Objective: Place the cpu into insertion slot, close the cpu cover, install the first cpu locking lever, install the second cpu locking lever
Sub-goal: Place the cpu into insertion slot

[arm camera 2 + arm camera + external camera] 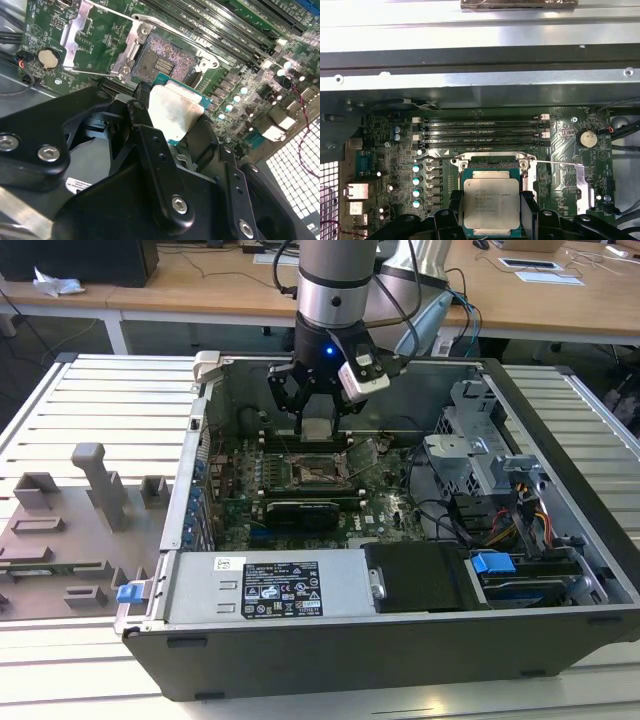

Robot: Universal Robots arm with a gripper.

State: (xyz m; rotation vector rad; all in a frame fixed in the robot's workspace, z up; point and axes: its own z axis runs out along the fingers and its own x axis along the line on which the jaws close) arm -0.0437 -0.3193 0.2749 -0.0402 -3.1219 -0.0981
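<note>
Fully clamping the cpu [490, 200] in the gripper [316, 426], metal top facing up, edges squaring with the insertion slot [162, 60] below, cpu cover [72, 32] lying flipped open beside it.

A pale slatted metal table [100, 390] is shown in the exterior view. A large, open, dark grey computer case [330, 640] is laid flat on it, inside turned upward. Just beside the case, toward the exterior view's left, a flat grey plate [60, 545] with raised block-shaped holders, possibly plastic, is laid on the slats.
</note>
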